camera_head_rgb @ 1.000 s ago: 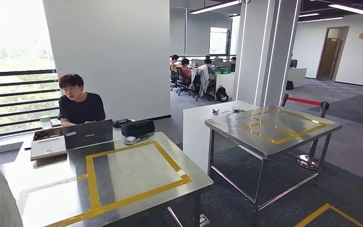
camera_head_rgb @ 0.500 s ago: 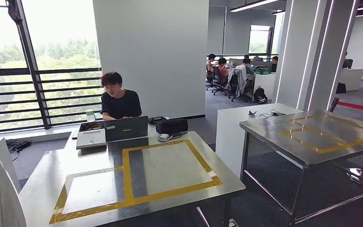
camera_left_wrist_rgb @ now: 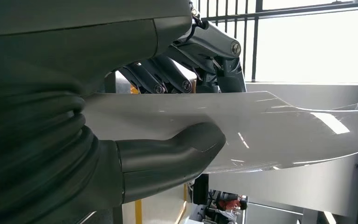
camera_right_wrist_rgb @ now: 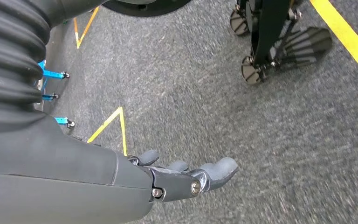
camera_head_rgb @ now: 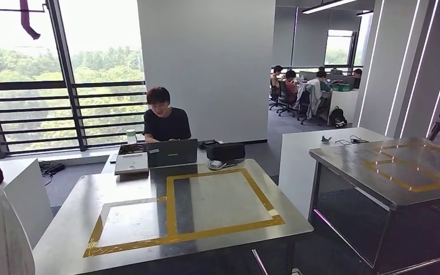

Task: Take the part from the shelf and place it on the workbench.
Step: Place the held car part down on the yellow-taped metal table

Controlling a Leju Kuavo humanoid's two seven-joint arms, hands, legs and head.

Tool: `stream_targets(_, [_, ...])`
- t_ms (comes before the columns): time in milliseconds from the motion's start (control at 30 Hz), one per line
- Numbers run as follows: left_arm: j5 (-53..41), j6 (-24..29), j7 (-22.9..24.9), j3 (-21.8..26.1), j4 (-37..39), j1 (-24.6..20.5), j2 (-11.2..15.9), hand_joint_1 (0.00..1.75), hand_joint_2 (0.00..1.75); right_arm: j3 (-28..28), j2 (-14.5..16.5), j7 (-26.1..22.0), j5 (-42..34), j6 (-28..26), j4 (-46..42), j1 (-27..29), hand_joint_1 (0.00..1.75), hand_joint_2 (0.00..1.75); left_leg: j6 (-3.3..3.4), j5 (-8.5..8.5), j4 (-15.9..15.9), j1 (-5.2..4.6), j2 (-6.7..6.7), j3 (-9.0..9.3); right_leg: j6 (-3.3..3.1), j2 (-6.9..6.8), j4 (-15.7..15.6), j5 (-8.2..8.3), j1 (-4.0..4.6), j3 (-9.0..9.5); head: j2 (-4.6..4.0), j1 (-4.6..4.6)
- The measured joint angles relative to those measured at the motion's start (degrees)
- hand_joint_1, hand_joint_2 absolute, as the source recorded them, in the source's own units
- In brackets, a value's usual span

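Left hand (camera_left_wrist_rgb: 168,116) grips the smooth white curved panel part (camera_left_wrist_rgb: 270,126): thumb under it, dark fingers (camera_left_wrist_rgb: 168,79) over its top edge. In head view the part (camera_head_rgb: 0,235) sits at lower left, beside the steel workbench with yellow tape (camera_head_rgb: 63,223). Right hand (camera_right_wrist_rgb: 186,179) hangs over grey carpet, fingers extended, holding nothing.

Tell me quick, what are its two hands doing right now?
Left hand: holding a white curved part between thumb and fingers.
Right hand: open, holding nothing, above the carpet.

You see a person in a black shirt (camera_head_rgb: 167,123) seated behind an open grey laptop (camera_head_rgb: 172,153), with a black rectangular case (camera_head_rgb: 225,152) just beside it.
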Motion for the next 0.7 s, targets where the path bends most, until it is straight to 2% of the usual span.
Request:
stream_targets(67, [0.0,0.0,0.0,-0.2,0.2,-0.1,0.1,1.75,1.75,0.0,-0.1,0.0,0.0,0.0,0.0,0.0,0.00,1.75,0.08,0.18,0.0,0.00,-0.12,-0.10,-0.30,0.03,-0.1,0.17,0.05,-0.04,0.00,0.06])
stream_targets(233, [0.0,0.0,0.0,-0.5,0.6,-0.2,0.1,1.75,1.75,0.0,-0.1,0.0,-0.1,0.0,0.0,0.0,0.00,1.75,0.63,0.29,0.0,-0.14,-0.06,-0.28,0.48,0.13,-0.7,0.75,-0.05,0.05,0.00,0.09])
stream_targets(500, [0.8,0.3,0.1,-1.3,2.3,-2.4,1.3,1.75,1.75,-0.3,-0.1,0.1,-0.3,0.0,0.0,0.0,0.00,1.75,0.97,0.39,0.1,-0.33,-0.05,-0.50,1.29,0.13,-1.0,1.09,-0.29,0.01,0.00,0.08])
stream_targets(600, [0.5,0.7,-0.1,-2.0,2.7,-3.1,1.4,1.75,1.75,-0.4,0.1,0.4,-0.2,-0.3,0.0,-0.2,0.00,1.75,1.77,0.54,-0.4,-0.38,-0.09,-0.63,2.06,0.01,-1.4,1.28,-0.46,0.14,0.00,0.04])
stream_targets(667, [-0.1,1.0,-0.3,-2.2,2.7,-3.4,1.3,1.75,1.75,-0.5,0.2,0.7,-0.1,-0.4,0.0,-0.3,0.00,1.75,2.28,1.25,-1.7,0.06,-0.04,0.08,2.44,0.37,-0.1,0.27,-0.41,-0.34,0.00,0.02])
stream_targets(700, [-0.2,1.1,-0.3,-2.3,2.7,-3.6,1.3,1.75,1.75,-0.5,0.2,0.8,-0.1,-0.4,0.0,-0.4,0.00,1.75,2.42,1.62,-2.2,0.32,-0.01,0.43,2.62,0.66,2.2,-1.11,-0.45,-1.34,0.00,0.06])
